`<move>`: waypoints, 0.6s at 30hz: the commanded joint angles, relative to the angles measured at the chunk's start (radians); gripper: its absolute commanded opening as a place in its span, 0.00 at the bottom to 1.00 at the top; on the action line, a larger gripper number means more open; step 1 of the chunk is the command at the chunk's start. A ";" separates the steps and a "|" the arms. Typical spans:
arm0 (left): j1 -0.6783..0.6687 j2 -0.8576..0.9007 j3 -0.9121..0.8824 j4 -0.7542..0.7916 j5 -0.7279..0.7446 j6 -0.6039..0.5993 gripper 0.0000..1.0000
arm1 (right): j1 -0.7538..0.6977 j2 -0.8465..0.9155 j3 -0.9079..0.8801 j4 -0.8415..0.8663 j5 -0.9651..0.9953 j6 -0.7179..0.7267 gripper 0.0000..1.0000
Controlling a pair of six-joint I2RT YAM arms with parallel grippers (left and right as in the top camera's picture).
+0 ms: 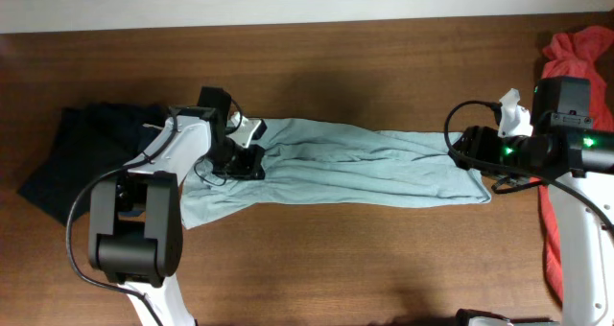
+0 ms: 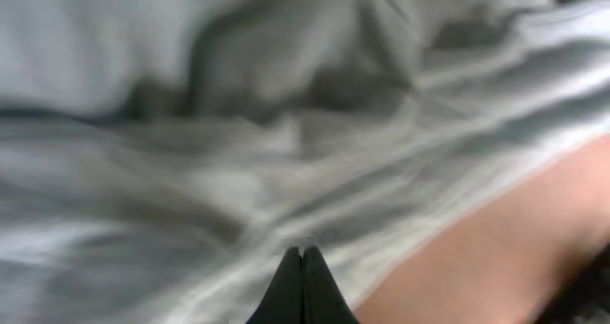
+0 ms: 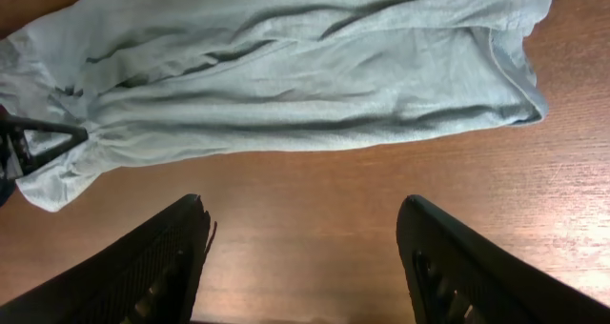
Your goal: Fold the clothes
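On the far left we see a dark blue cloth (image 1: 67, 158) in a heap on the brown tabletop (image 1: 336, 259). Next is our left claw (image 1: 245, 161), squeezed tight on a bunch of the pale grey-blue T-shirt (image 1: 374, 163) near its left end. The T-shirt lies long and wrinkly across the middle of the tabletop. Our right claw (image 3: 303, 205) hangs by the T-shirt's right end, partly open, with nothing in it. A red cloth (image 1: 576, 48) lies on the far right.
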 commanded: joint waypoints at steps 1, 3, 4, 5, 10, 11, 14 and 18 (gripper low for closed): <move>0.002 -0.005 0.003 -0.041 0.137 -0.009 0.01 | 0.006 -0.011 -0.003 0.004 -0.008 0.011 0.66; 0.004 -0.020 0.004 -0.037 0.072 -0.009 0.01 | 0.006 -0.011 -0.003 0.006 -0.008 0.011 0.66; 0.007 -0.028 0.007 -0.021 0.026 -0.010 0.01 | 0.006 -0.011 -0.003 0.009 -0.008 0.011 0.66; 0.011 -0.042 0.013 -0.003 -0.034 -0.013 0.01 | 0.006 -0.011 -0.003 0.015 -0.009 0.011 0.66; 0.029 -0.077 0.026 0.117 -0.347 -0.047 0.00 | 0.006 -0.011 -0.003 0.025 -0.009 0.011 0.66; 0.029 -0.075 0.025 0.146 -0.389 -0.047 0.01 | 0.006 -0.011 -0.003 0.026 -0.009 0.011 0.66; 0.029 -0.045 0.024 0.230 -0.443 -0.042 0.01 | 0.006 -0.011 -0.003 0.026 -0.009 0.011 0.66; 0.029 0.005 0.024 0.291 -0.440 -0.039 0.01 | 0.006 -0.011 -0.003 0.021 -0.009 0.011 0.66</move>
